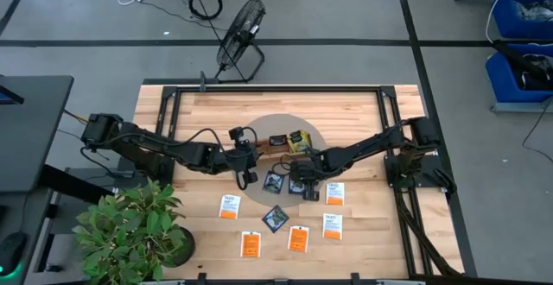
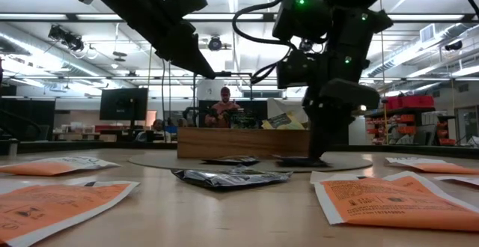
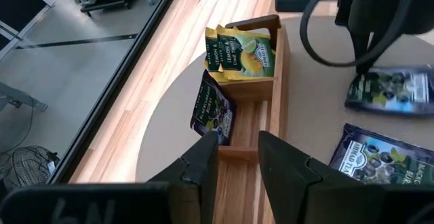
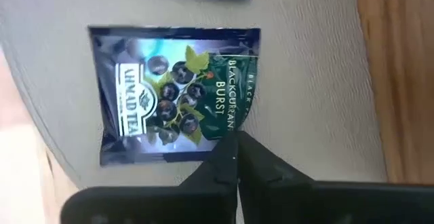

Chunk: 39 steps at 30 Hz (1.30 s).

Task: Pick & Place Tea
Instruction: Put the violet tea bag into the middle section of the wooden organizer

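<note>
My right gripper (image 4: 234,142) points down over the round grey mat (image 1: 259,125), shut on a dark blue tea packet (image 4: 173,95) that lies flat there (image 1: 308,190). A second dark packet (image 1: 274,181) lies beside it on the mat. My left gripper (image 3: 237,142) hovers open over the wooden tray (image 3: 279,61) with nothing between its fingers. In the tray stand yellow-green packets (image 3: 241,51) and one dark packet (image 3: 212,108). Several orange and white-orange packets (image 1: 298,237) lie flat on the table's near part. My right gripper pinches the dark blue packet at one corner of its edge (image 4: 234,130) between its two shut fingers, coming from above and pointing steeply down. The edge is drawn in a little toward the fingers. The rest of the packet lies flat on the mat.
A third dark packet (image 1: 275,218) lies on the bare wood nearer the front edge. A potted plant (image 1: 130,229) stands at the near left corner. A black frame (image 1: 276,88) runs round the table. A person (image 2: 224,108) sits in the room beyond the far edge.
</note>
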### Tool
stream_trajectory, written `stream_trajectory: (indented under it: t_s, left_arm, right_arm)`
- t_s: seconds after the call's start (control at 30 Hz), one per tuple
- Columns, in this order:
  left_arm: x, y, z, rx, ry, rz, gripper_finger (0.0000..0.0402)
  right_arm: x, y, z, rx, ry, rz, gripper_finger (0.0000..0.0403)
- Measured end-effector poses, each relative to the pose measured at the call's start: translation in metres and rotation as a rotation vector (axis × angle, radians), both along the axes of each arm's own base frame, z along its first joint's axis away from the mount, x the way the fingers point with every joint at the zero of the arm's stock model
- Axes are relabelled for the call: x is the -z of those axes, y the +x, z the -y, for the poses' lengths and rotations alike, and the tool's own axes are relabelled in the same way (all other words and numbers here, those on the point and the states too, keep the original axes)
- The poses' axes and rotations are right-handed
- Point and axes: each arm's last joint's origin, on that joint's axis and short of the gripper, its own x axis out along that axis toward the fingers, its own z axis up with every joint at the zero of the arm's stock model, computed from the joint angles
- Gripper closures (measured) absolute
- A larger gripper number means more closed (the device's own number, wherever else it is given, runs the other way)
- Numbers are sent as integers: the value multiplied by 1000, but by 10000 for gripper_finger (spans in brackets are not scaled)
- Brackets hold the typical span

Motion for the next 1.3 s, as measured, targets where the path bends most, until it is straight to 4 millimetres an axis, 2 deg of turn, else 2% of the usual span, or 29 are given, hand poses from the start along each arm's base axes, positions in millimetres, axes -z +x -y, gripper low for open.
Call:
stream_trajectory:
  t_s: [0.5, 0.63, 0.93, 1.3]
  left_arm:
    - [0, 1, 2, 32, -54, 14, 291]
    - [-1, 2, 2, 51, -70, 29, 291]
    - [-8, 7, 3, 56, -88, 124, 291]
    - [-12, 10, 4, 52, -170, 206, 291]
  right_arm:
    - [-31, -7, -7, -22, -149, 97, 402]
    - [-36, -8, -13, -55, -241, 127, 403]
    - [-50, -5, -33, -119, -578, 252, 403]
    - [-71, 0, -34, -76, -742, 372, 403]
